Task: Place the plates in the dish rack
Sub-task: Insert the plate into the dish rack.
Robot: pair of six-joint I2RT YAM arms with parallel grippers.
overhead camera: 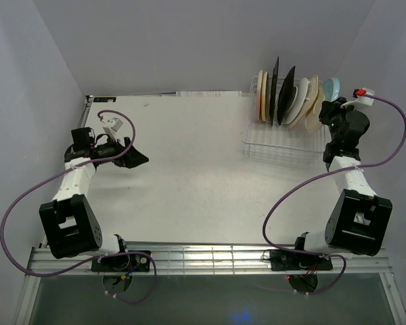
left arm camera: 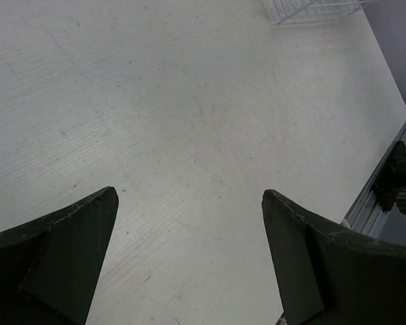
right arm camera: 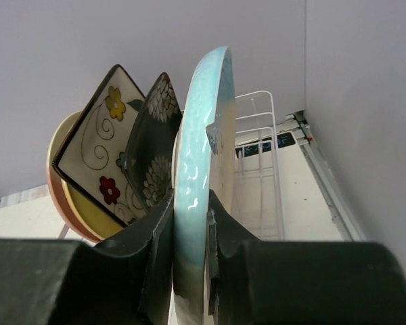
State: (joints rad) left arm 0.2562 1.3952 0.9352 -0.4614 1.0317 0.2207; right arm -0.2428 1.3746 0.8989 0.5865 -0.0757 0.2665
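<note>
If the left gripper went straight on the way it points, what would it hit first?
Probably the table: the open left gripper angles down toward it, and the dish rack lies off to the side.

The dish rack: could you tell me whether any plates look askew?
Nothing looks broken. The plates at the right end of the dish rack lean sideways; the right gripper grips the blue-cream plate.
</note>
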